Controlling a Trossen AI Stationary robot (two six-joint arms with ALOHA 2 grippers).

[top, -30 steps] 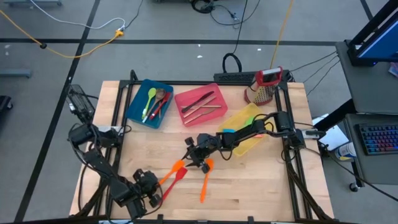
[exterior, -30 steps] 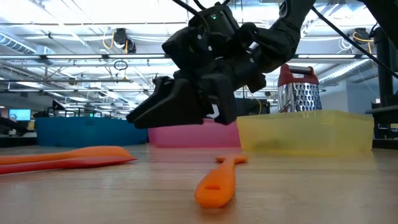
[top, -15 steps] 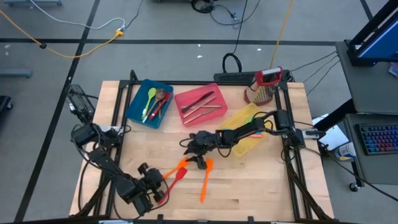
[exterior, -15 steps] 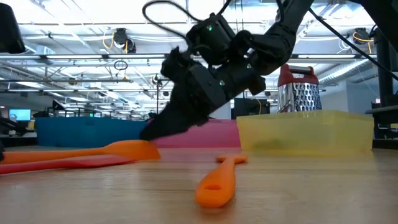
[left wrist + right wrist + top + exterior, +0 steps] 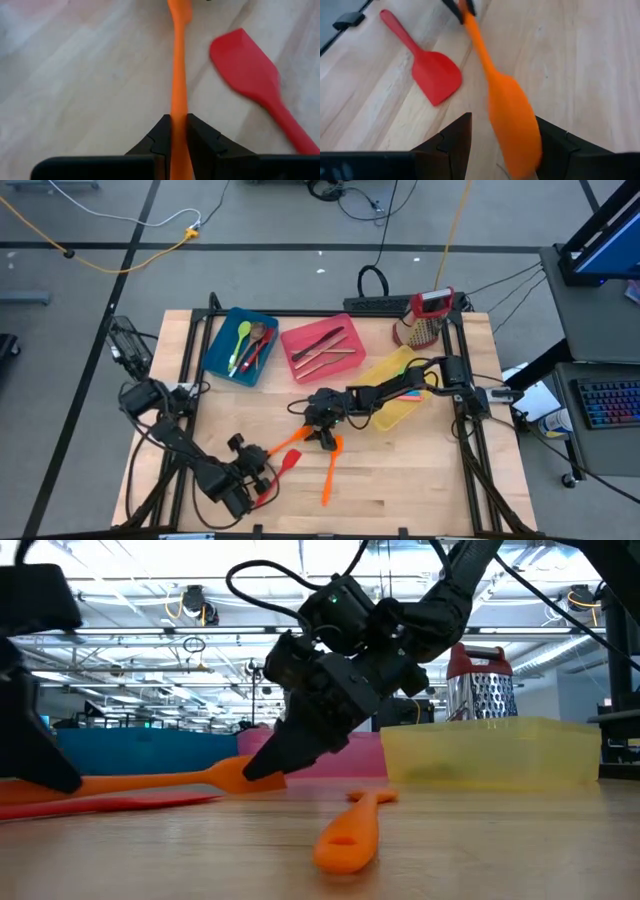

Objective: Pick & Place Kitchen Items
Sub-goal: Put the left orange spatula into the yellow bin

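The orange spatula (image 5: 279, 450) lies stretched between the two arms. The left gripper (image 5: 179, 145) is clamped on its handle end, while its broad blade sits straight ahead between the spread fingers of the right gripper (image 5: 502, 137), not visibly pinched. So its long axis runs gripper to gripper, low over the bench (image 5: 400, 480). A red spatula (image 5: 255, 95) lies just beside it.
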